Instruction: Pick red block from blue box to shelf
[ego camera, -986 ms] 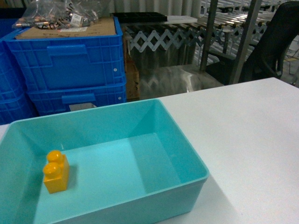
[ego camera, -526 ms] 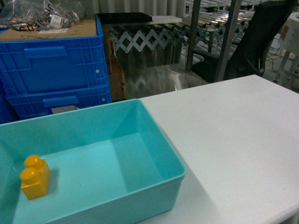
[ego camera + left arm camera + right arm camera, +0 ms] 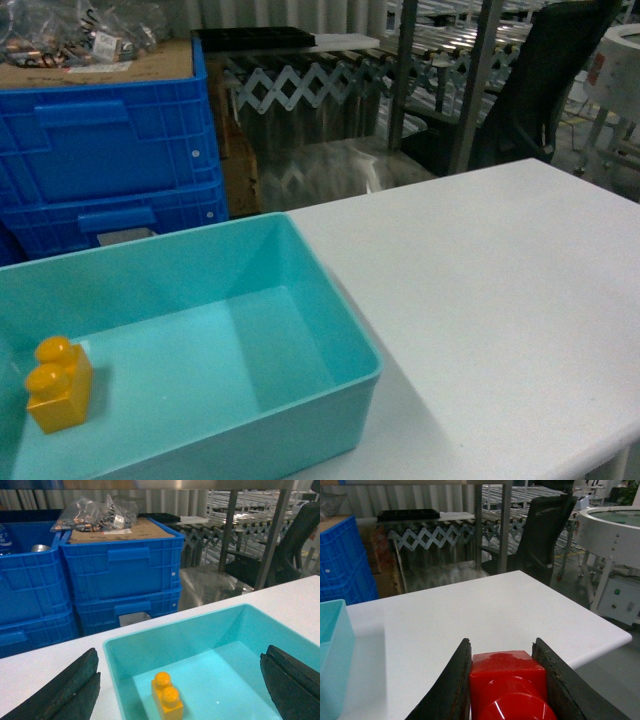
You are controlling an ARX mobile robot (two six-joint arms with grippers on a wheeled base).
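Surroundings: dark blue ribbed crates (image 3: 105,150) stacked behind the table (image 3: 500,300), the top 1 covered with cardboard and clear bags of small parts; a black office chair (image 3: 540,530) beyond the table's far edge; a white round table (image 3: 615,527) at the right of the right wrist view.
Shelf: stainless-steel posts and rails (image 3: 470,60) stand past the far edge of the table, well apart from the box.
Blue box: the teal tub (image 3: 330,290) sits on the table at the left of the head view; inside it only a yellow-orange 2-stud brick (image 3: 58,385) stands upright near the left wall.
Change: against the head view of 0.5 s ago, the tub and yellow brick lie further left and the chair and white round table show more at the right.
Red block: the red block (image 3: 510,685) is clamped between the 2 fingers of the right claw (image 3: 507,692), over bare table, out of the tub.
Left claw: the left claw (image 3: 182,687) is spread wide above the tub, the yellow brick beyond and well below its fingers, touching neither.
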